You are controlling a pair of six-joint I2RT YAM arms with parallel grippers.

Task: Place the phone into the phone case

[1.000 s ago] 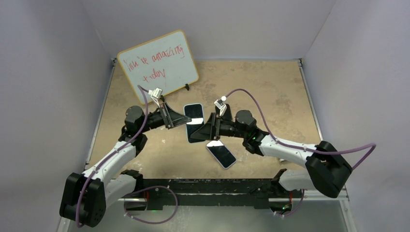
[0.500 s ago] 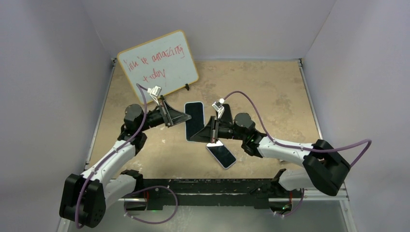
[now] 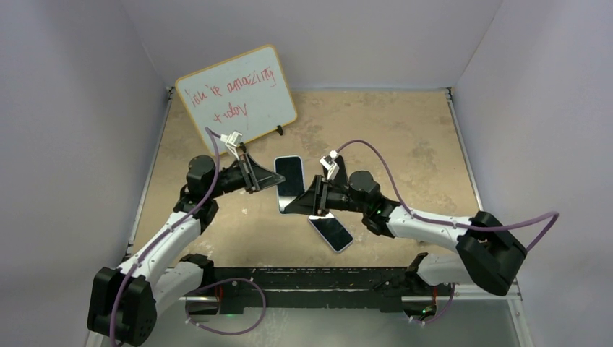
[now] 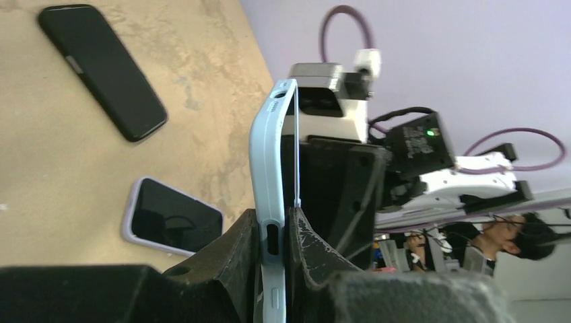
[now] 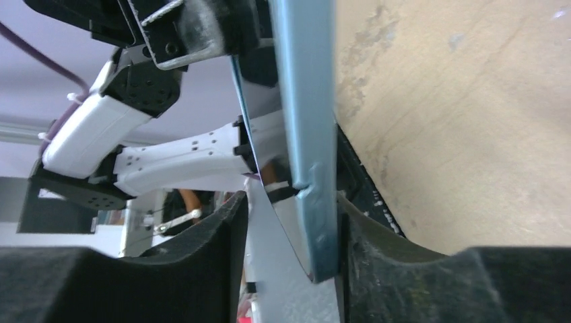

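Blue plastic marks the phone case [image 3: 289, 186], held above the desk [image 3: 405, 137] between the left hand [image 3: 271, 178] and the right hand [image 3: 304, 203], the left clamped on one edge, the right open around the other. From the left wrist, it is pinched edge-on between the fingers, and the phone [image 4: 296, 155] is seen sitting in it at the far end. From the right wrist, the phone sits flush in the case between the fingers, so seating is judged done. Since half a second ago, the right fingers have drawn closer together.
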